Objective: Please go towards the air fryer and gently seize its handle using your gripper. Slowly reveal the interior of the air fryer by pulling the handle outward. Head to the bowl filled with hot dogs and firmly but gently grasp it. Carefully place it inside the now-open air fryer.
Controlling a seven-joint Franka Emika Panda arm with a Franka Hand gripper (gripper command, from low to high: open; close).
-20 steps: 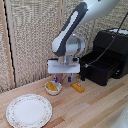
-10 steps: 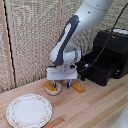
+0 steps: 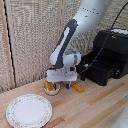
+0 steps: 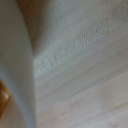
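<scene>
Bowl sits on the table under the gripper, which is open, and the fryer drawer looks pulled open, so lifting it in is left.

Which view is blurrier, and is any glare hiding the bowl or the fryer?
Wrist view: heavily out of focus, only a smeared white bowl rim against wood grain, no glare. Exterior view: soft and low-resolution but readable; even lighting, faint sheen on the air fryer, no glare. The gripper partly covers the bowl.
</scene>
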